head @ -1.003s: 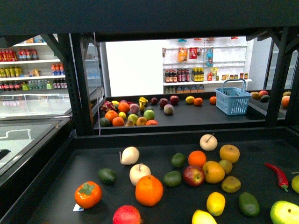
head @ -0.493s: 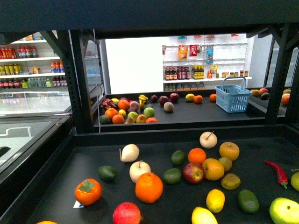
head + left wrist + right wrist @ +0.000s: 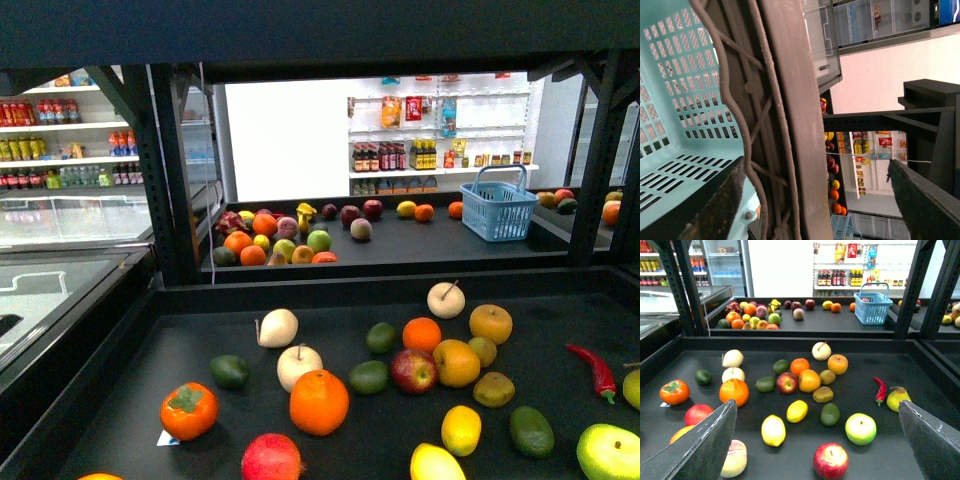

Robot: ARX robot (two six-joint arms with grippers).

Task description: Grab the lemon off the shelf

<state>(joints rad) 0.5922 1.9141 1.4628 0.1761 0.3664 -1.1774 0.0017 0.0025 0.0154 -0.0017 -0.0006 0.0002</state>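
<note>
The shelf (image 3: 352, 288) is a black tiered stand whose near dark tray holds scattered fruit. Two yellow lemons lie near its front right: one oval lemon (image 3: 461, 430) (image 3: 797, 411) and a larger one (image 3: 436, 466) (image 3: 773, 430) just in front of it. My right gripper (image 3: 816, 405) is open and empty, hovering above the tray's front, with both lemons between its fingers (image 3: 705, 445) and below them. My left gripper (image 3: 816, 162) is open and empty beside a brown upright. Neither gripper shows in the front view.
Around the lemons lie an orange (image 3: 734, 391), red apples (image 3: 830, 460), a green apple (image 3: 860, 428), an avocado (image 3: 830, 414), a chili (image 3: 880, 390) and a pear (image 3: 898, 398). A teal basket (image 3: 675, 100) fills the left part of the left wrist view. A blue basket (image 3: 498, 212) stands on the far tray.
The front view shifted slightly a second ago, so the fruit sits a little higher in the picture; since half a second ago nothing has moved.
</note>
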